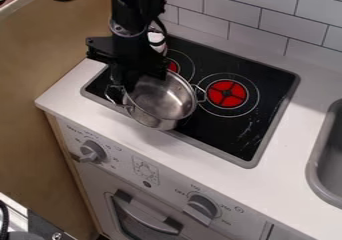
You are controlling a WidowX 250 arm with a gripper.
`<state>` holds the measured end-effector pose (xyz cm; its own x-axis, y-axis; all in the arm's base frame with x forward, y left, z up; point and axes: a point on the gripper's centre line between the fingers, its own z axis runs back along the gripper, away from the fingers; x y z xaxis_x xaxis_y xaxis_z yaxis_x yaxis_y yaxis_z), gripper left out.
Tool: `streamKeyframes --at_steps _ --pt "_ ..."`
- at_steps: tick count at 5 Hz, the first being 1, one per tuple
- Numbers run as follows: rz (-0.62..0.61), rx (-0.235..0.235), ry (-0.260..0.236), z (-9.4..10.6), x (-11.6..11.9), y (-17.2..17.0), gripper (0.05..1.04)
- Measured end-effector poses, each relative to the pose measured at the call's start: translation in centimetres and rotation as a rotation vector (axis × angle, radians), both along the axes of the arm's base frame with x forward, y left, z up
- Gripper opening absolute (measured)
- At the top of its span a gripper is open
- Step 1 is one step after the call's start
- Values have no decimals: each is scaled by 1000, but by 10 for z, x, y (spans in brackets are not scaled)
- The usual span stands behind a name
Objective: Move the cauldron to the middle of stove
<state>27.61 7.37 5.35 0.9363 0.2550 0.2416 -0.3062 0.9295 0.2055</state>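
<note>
The black gripper (125,86) hangs from the arm at the upper left, over the left rim of the cauldron. A shiny silver pot with two wire side handles, the cauldron (160,101), is at the left front part of the black stove (230,134). Its front side overlaps the stove's front edge in the view. The right handle lies near the left side of the right red burner (227,93). Part of the pot's left rim is hidden behind the gripper.
Behind the arm, a white bottle-like object (157,41) stands near the stove's back left corner. A tiled wall (254,6) borders the back, and a grey sink (316,169) is at the right.
</note>
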Motion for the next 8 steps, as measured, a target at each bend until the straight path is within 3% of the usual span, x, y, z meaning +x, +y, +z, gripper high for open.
streamKeyframes --at_steps 1,2,3,4,6,8 --pt "2 2 0 -5 -1 -2 216" --pt "0 0 -19 -5 2 -2 464" --pt "5 -3 -5 -5 0 -5 767" --pt "16 -11 17 -6 -3 -10 992" --pt "72 -42 43 13 7 -29 999" --pt "99 -158 -55 45 41 -57 999"
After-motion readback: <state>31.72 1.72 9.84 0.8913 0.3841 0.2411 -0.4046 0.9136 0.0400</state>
